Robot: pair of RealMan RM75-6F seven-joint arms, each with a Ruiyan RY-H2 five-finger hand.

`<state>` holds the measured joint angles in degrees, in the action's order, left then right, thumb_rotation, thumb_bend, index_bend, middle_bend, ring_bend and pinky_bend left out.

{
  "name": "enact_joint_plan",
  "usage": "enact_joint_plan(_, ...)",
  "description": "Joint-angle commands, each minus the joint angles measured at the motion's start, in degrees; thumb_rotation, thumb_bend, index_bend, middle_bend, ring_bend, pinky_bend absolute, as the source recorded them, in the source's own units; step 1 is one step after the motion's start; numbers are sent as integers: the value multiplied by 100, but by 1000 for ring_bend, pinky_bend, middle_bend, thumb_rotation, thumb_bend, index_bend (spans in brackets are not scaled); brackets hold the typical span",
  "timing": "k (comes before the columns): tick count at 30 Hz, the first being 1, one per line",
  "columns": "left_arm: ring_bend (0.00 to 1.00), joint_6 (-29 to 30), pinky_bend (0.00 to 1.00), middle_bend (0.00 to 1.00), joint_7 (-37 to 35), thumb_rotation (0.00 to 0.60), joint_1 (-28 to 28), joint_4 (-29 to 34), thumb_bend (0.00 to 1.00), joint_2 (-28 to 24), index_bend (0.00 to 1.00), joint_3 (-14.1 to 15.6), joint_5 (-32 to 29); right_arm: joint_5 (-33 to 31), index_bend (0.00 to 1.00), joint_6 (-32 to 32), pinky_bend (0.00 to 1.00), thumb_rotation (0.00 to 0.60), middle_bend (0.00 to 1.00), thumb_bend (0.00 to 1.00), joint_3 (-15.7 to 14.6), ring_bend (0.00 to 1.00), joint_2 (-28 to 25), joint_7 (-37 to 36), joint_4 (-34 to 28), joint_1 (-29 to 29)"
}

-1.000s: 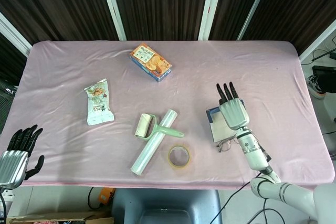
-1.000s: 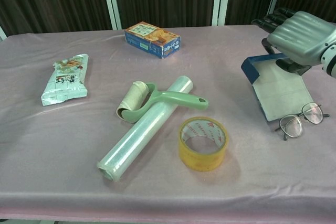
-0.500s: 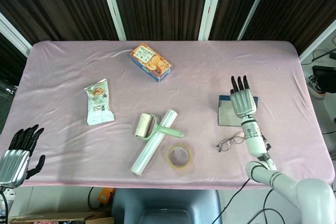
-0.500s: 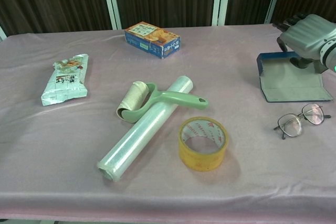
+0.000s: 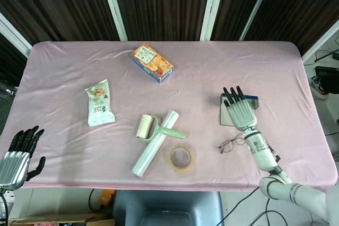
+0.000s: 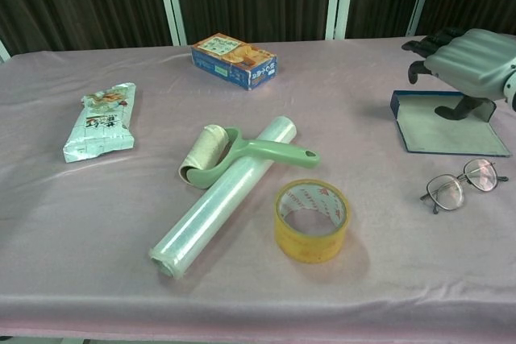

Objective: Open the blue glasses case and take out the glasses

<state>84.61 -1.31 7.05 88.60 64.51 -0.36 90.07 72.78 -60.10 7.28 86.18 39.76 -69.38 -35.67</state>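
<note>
Glasses (image 6: 465, 183) lie on the worktop (image 6: 242, 279) just near of the opened blue glasses case (image 6: 447, 126), so removal looks done. Right hand (image 6: 463, 58) hovers over the case, fingers spread, empty; left hand (image 5: 16, 157) idles, loosely spread and empty, at the near-left edge.

This looks like a robot test lab. A table (image 5: 63, 67) under a pink cloth (image 5: 275, 67) stands before dark slatted panels (image 5: 159, 3), and cables (image 5: 254, 213) trail on the floor beside equipment (image 5: 324, 80).
</note>
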Motion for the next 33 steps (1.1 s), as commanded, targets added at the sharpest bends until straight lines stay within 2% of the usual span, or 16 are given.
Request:
enact_joint_plan(1,39,-4,33,0,-1,600,4,0,432,1,0,0,3,669,459,-261,16,600,57,477,-592,0,-822,-491,-886,372)
enact_joint_plan(5,39,7,33,0,-3,600,0,3,434,0,0,2,9,1058,479,-250,0,600,57,477,-926,0,-1127,-889,-1000,505)
enact_joint_plan(9,39,40,33,0,-10,600,-17,8,432,3,0,-14,-17,1271,501,-215,0,600,56,477,-1062,0,-1070,-1284,-778,560)
enact_joint_plan(16,39,40,33,0,-55,600,-21,5,433,-12,0,-41,-64,1476,529,-11,0,600,55,477,-1121,0,-835,-1783,-412,495)
enact_joint_plan(33,40,15,34,0,-110,600,-19,2,433,-32,0,-68,-126,1365,568,377,0,600,53,477,-1006,0,-581,-1871,-47,408)
